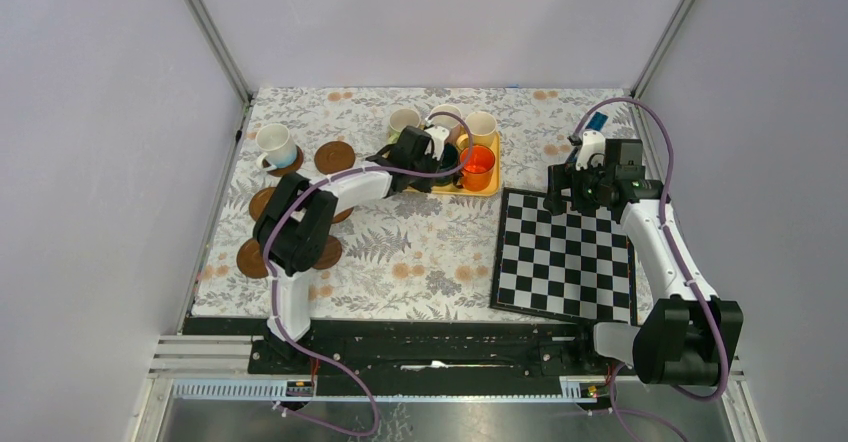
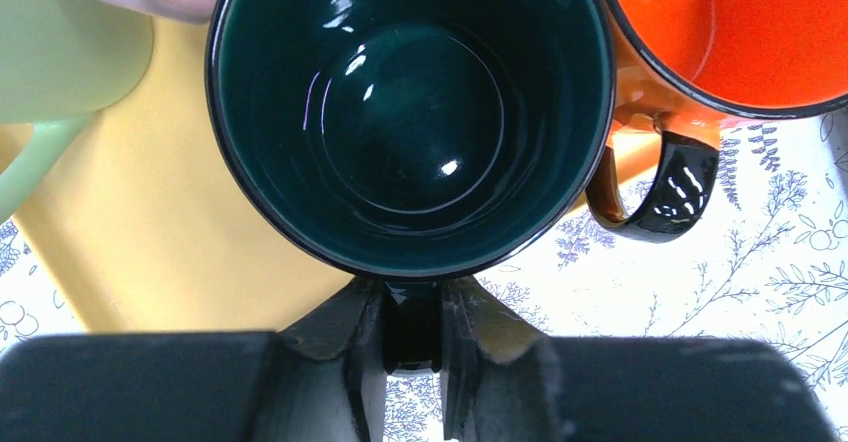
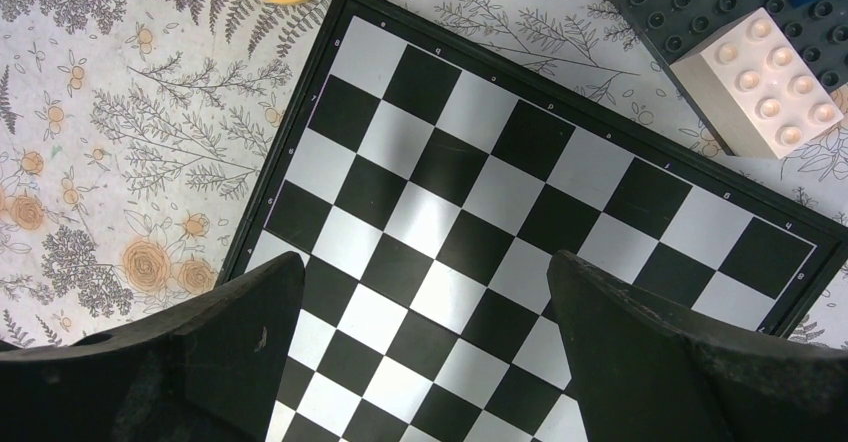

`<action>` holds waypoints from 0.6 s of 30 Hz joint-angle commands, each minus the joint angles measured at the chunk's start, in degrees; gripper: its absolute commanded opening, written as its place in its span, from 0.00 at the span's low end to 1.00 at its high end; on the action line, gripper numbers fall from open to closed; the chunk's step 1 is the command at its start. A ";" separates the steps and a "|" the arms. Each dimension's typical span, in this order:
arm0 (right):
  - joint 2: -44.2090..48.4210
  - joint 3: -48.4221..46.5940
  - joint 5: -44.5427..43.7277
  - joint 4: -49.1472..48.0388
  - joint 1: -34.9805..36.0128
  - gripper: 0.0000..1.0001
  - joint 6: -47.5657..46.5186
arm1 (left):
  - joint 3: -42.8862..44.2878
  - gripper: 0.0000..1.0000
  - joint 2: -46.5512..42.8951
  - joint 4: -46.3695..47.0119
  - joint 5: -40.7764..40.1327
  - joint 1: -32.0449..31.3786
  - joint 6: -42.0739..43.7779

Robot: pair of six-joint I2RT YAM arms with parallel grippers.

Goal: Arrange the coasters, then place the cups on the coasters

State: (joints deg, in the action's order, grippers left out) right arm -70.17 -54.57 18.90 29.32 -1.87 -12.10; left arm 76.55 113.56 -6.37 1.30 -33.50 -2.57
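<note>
- Top external view: at the far left, a white cup (image 1: 275, 145) sits on 1 coaster. At least 4 bare coasters (image 1: 335, 155) lie around the left arm, so arranging looks done and placing cups is the step in hand.
- Left gripper (image 2: 412, 312) pinches the handle of the dark green cup (image 2: 410, 112), with a finger pressed on either side.
- That cup stands on the yellow tray (image 2: 150, 232), mouth up and long axis vertical. Its handle points near-left, back along the left arm.
- Next move, as I judge it: lift straight up, since the orange cup (image 2: 740, 22) is touching or just beside on the right (I cannot tell which). Then carry it level to a bare coaster on the left.
- Right gripper (image 3: 425, 267) hangs spread wide over the chequered board (image 3: 480, 162), holding nothing.
</note>
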 commanded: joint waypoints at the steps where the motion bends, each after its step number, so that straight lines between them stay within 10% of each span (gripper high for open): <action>1: -0.72 -1.69 -0.69 -0.59 0.20 0.98 0.63 | 2.40 0.07 -2.23 1.29 0.72 0.38 0.80; 18: -4.44 -4.63 6.54 -0.91 0.65 0.98 -0.38 | -6.79 0.00 -22.14 -2.45 8.50 7.44 2.13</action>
State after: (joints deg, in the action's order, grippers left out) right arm -73.06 -55.55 22.68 29.23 -1.87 -12.60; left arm 71.20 98.83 -12.47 5.10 -28.51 -1.06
